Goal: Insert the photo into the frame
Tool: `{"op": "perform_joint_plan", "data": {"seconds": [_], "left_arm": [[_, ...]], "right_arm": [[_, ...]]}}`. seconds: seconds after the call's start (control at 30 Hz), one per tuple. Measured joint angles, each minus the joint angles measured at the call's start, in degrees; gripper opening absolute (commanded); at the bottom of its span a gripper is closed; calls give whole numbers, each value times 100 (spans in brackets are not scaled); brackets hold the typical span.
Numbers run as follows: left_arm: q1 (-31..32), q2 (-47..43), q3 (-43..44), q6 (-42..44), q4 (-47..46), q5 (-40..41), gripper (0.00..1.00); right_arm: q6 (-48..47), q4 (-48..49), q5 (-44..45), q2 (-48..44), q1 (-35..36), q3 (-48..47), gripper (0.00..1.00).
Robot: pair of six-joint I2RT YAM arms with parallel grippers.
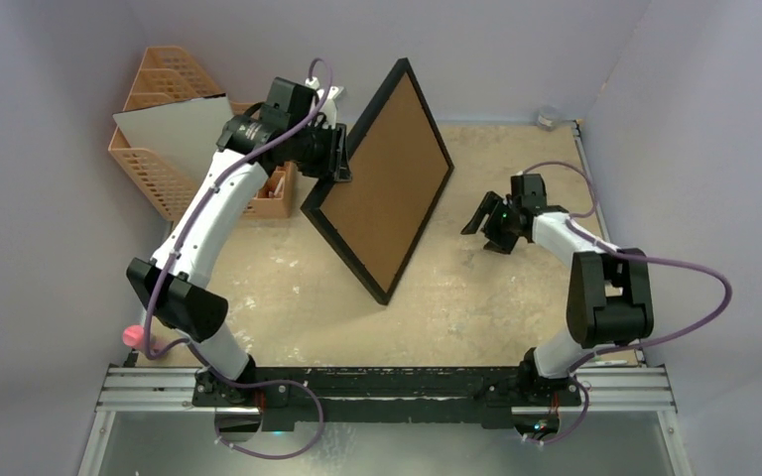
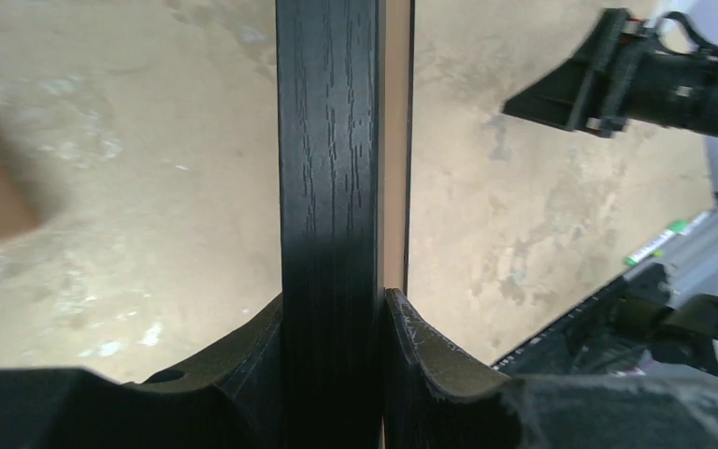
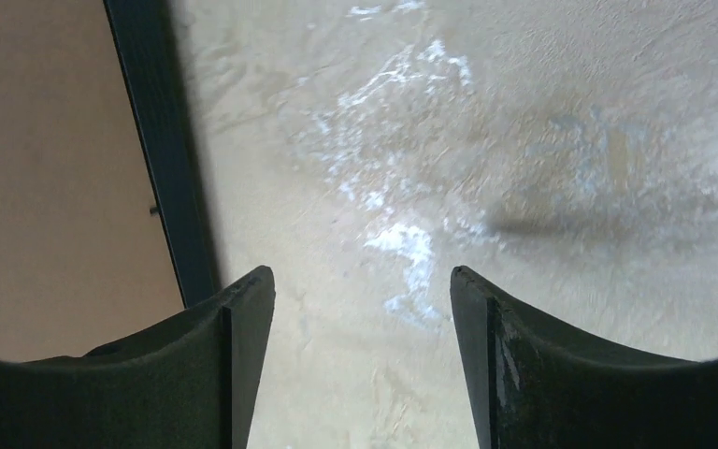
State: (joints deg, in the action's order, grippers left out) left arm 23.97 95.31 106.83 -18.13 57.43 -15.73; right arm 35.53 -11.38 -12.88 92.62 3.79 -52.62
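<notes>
Brown backing faces up: frame (image 1: 387, 188) stands tilted mid-table (image 1: 516, 307), low corner down. Its black left edge is clamped by left gripper (image 1: 340, 164). Right gripper (image 1: 478, 220) sits apart on the right, bare table between. Orange basket (image 1: 164, 79) back left.
Left wrist: fingers (image 2: 407, 332) pinch the black rail on both sides.
Right wrist: jaws spread, nothing held, frame edge just left.
</notes>
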Motion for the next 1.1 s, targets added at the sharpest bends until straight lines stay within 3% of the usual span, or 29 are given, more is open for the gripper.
{"op": "perform_joint_plan", "data": {"seconds": [0.37,0.47,0.8,0.93,1.1], "left_arm": [[37,70,979,1014,586,1602,0],[144,70,997,1198,542,1956,0],[1478,284,1069,1438,511,3329,1],[1762,334,957,1294,380,3257,9],[1775,42,256,1062,-280,2590,9]], "right_arm": [[-7,-319,-494,-957,0,-619,73],[63,-334,-780,-1086,7,-662,79],[1552,831,-1672,-2306,638,-597,89],[2310,1086,-1401,-2389,960,-866,92],[3021,1261,-944,-1976,997,-1298,94]]}}
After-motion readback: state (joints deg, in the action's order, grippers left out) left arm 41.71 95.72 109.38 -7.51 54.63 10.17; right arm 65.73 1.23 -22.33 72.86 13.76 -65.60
